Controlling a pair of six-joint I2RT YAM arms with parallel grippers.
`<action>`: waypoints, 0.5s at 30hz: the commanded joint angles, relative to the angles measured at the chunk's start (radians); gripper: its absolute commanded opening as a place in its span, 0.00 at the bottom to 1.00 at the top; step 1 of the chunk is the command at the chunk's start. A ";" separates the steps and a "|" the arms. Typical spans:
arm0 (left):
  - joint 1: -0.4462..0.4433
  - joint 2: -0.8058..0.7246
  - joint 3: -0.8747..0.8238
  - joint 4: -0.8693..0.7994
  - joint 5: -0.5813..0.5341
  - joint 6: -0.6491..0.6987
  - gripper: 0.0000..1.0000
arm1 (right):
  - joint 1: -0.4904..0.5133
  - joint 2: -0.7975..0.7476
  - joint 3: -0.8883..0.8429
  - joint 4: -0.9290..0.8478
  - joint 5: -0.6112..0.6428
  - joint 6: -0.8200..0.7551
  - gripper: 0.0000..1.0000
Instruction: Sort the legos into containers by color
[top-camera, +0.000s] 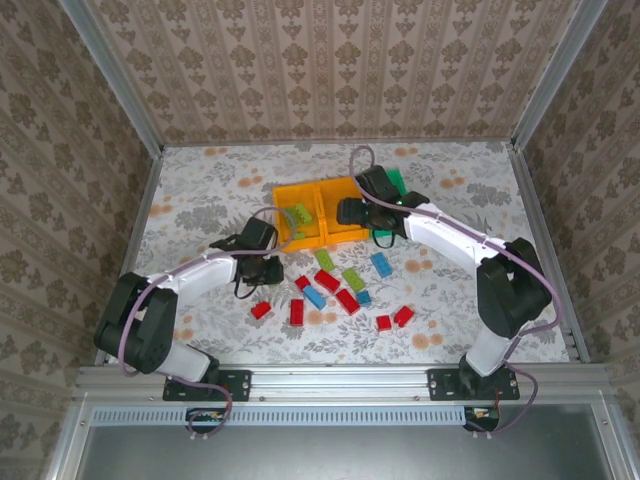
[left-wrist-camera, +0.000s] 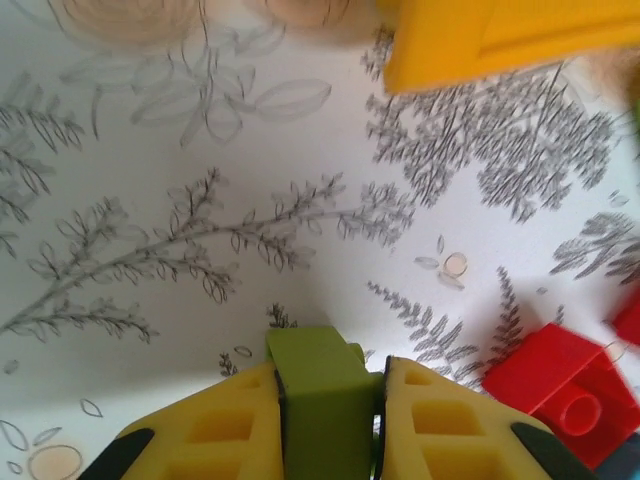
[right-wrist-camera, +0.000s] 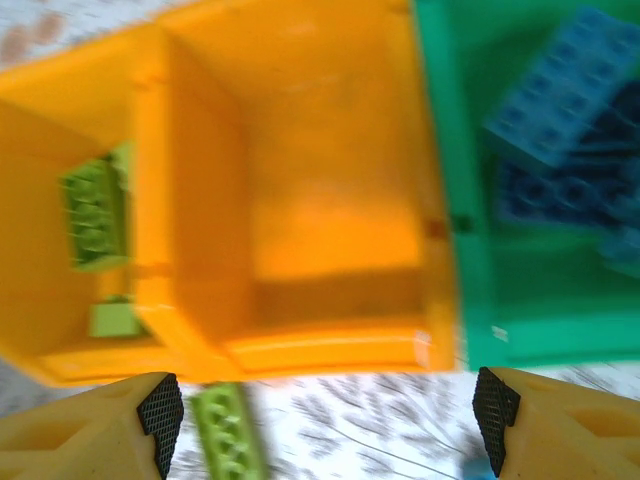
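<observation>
Lime green plastic sits pinched between the yellow fingers (left-wrist-camera: 230, 425) of the left claw (left-wrist-camera: 328, 395). Its jaws are clamped on one lime brick (left-wrist-camera: 318, 375), which stands up between them at the bottom centre of the left wrist view. Whether that brick is lifted clear of the cloth I cannot tell from this angle. A red brick (left-wrist-camera: 565, 395) lies on the cloth at the lower right of that view, apart from the claw.

The right claw (right-wrist-camera: 327, 415) is spread wide, with its fingertips (right-wrist-camera: 160, 410) at the two lower corners of the right wrist view and nothing between them. It hangs over the near rim of the middle orange bin (right-wrist-camera: 330, 350), which looks bare inside, though the picture is blurred. The left orange bin (right-wrist-camera: 40, 300) holds lime bricks (right-wrist-camera: 95, 215). The green bin (right-wrist-camera: 455, 200) on the right holds blue bricks (right-wrist-camera: 555, 90). Another lime piece (right-wrist-camera: 228, 430) lies on the cloth just below the orange bins.

In the top view, loose legos (top-camera: 347, 301) in red, blue and lime are scattered across the lower centre, between the two arms. The tablecloth (top-camera: 200, 190) is white, printed with grey foliage and pale orange blooms. Brown damask wallpaper (top-camera: 330, 70) covers the walls on three sides, and metal posts (top-camera: 110, 75) stand at the corners.
</observation>
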 joint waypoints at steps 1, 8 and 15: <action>-0.004 -0.039 0.127 -0.017 -0.042 0.041 0.18 | -0.006 -0.077 -0.062 -0.024 0.050 -0.023 0.77; 0.022 0.061 0.371 0.003 -0.052 0.179 0.20 | 0.078 -0.071 -0.126 -0.068 0.049 -0.102 0.72; 0.084 0.256 0.568 0.041 0.012 0.210 0.20 | 0.145 -0.006 -0.122 -0.024 -0.001 -0.085 0.70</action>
